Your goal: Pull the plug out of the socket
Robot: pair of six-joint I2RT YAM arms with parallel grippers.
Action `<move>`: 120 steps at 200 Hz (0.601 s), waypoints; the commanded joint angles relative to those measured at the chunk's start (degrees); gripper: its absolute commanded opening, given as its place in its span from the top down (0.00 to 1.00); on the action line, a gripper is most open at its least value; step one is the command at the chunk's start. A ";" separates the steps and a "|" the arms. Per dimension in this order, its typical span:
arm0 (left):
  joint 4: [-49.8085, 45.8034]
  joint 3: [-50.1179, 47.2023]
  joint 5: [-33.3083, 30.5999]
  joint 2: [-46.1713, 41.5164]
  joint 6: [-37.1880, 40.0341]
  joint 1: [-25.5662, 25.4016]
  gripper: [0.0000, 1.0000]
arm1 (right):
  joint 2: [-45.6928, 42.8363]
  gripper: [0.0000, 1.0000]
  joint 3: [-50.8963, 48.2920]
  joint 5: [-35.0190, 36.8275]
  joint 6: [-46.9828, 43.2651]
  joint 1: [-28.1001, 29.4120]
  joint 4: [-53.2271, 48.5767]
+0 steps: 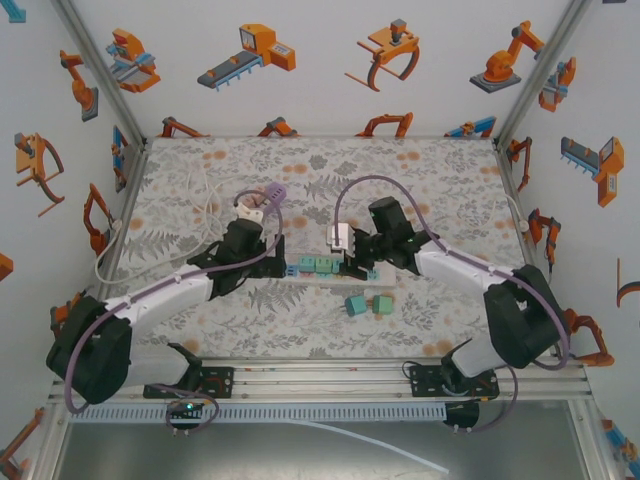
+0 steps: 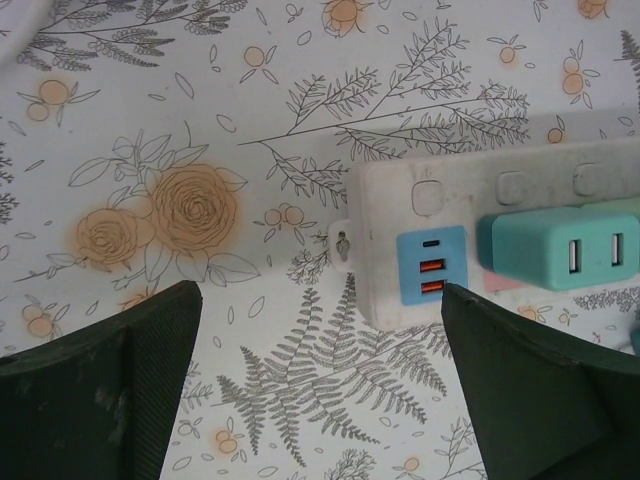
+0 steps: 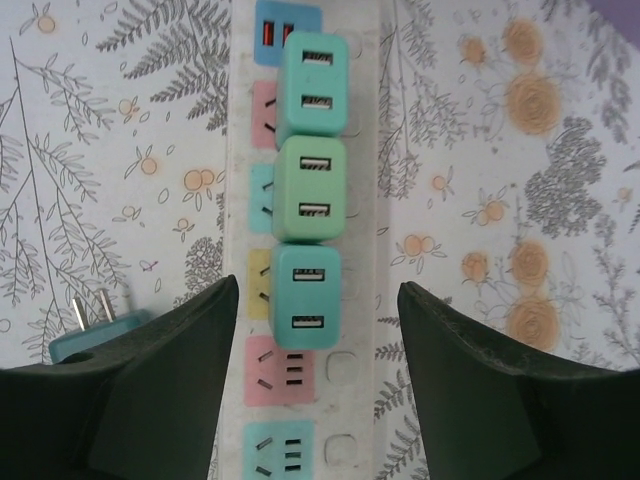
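Observation:
A white power strip (image 3: 365,200) lies across the floral mat, with three plugs seated in a row: a teal plug (image 3: 312,90), a green plug (image 3: 310,190) and a nearer teal plug (image 3: 307,295). My right gripper (image 3: 318,300) is open, its fingers standing either side of the strip with the near teal plug between them, untouched. My left gripper (image 2: 320,300) is wide open over bare mat, just short of the strip's end (image 2: 395,230) with its blue USB panel (image 2: 432,265). From above, the strip (image 1: 318,277) sits under the right gripper, with the left gripper (image 1: 272,258) at its left end.
A loose teal plug (image 3: 95,330) lies on its side left of my right fingers. Two loose plugs (image 1: 355,304) (image 1: 382,304) rest on the mat near the strip. A white cord (image 1: 205,215) runs to the left wall. Printed walls enclose the mat.

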 commanded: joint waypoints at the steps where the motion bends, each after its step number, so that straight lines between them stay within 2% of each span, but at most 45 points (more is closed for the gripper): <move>1: 2.42 2.12 1.59 2.56 -1.64 0.28 0.00 | 1.34 0.42 2.32 -1.26 -2.03 -0.41 -2.22; 73: 2.07 2.84 2.07 8.24 -1.85 0.27 0.08 | 4.51 0.62 4.00 -1.64 -2.84 -0.41 -4.78; 120: 0.21 2.95 1.78 10.25 -1.92 -0.27 0.10 | 4.96 0.74 5.54 -1.36 -4.65 -0.47 -7.60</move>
